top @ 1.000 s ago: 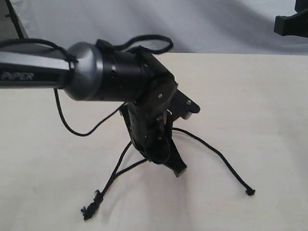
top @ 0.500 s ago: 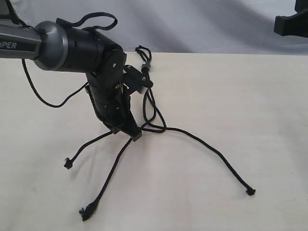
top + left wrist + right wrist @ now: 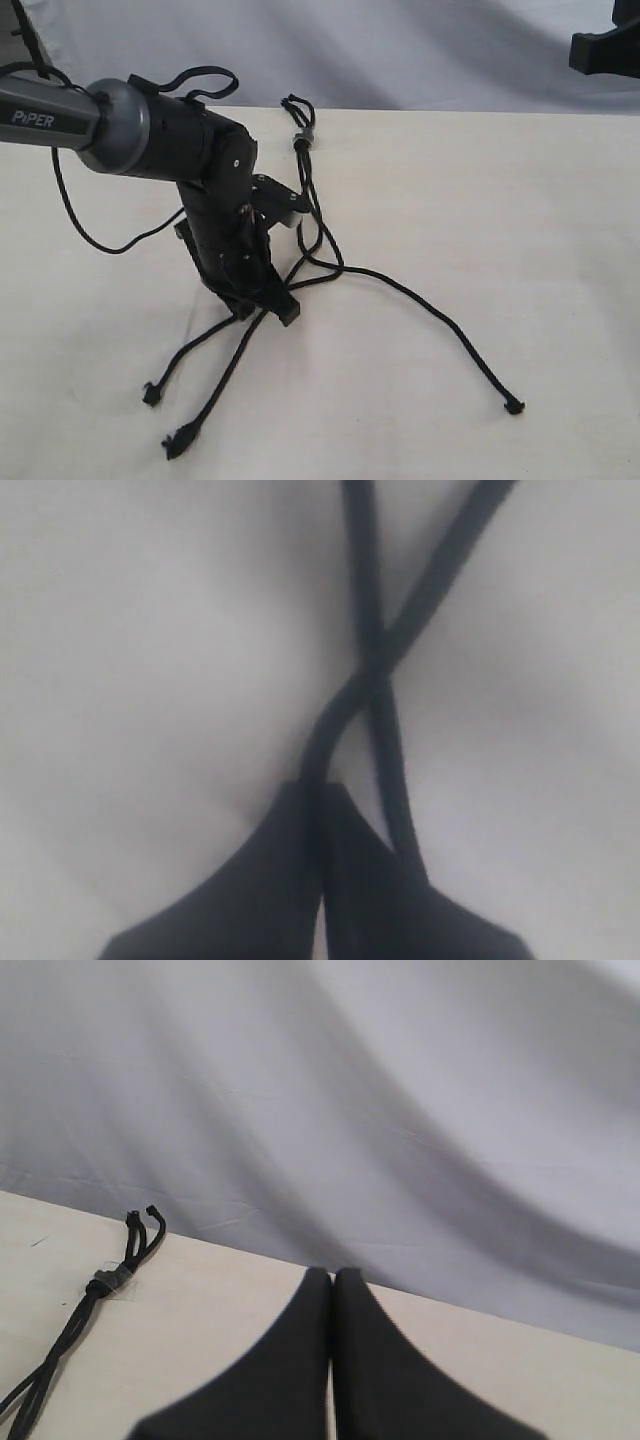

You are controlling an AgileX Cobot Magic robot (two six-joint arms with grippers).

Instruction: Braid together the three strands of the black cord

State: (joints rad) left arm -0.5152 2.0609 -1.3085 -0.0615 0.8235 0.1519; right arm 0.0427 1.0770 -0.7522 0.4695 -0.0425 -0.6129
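The black cord lies on the table, its knotted loop point(image 3: 296, 104) and grey band point(image 3: 303, 141) at the far end. Of the three strands, one runs off to the right point(image 3: 440, 315), ending in a frayed knot point(image 3: 513, 406). The two others point(image 3: 192, 354) point(image 3: 225, 385) run to the front left. My left gripper point(image 3: 284, 311) points down at the table, shut on one of those two. In the left wrist view point(image 3: 320, 786) that strand point(image 3: 318, 742) comes out between the tips and crosses another strand point(image 3: 395, 780). My right gripper point(image 3: 333, 1274) is shut and empty, away from the loop point(image 3: 140, 1226).
A loose black arm cable point(image 3: 110, 238) hangs beside the left arm point(image 3: 120, 125). A white cloth backdrop point(image 3: 420, 50) rises behind the table's far edge. A black part of the other arm point(image 3: 605, 45) shows at the top right corner.
My left gripper swung from the middle of the table to the left, then came a little toward the front, dragging the strand with it. The loop end came into view. The right gripper stayed still.
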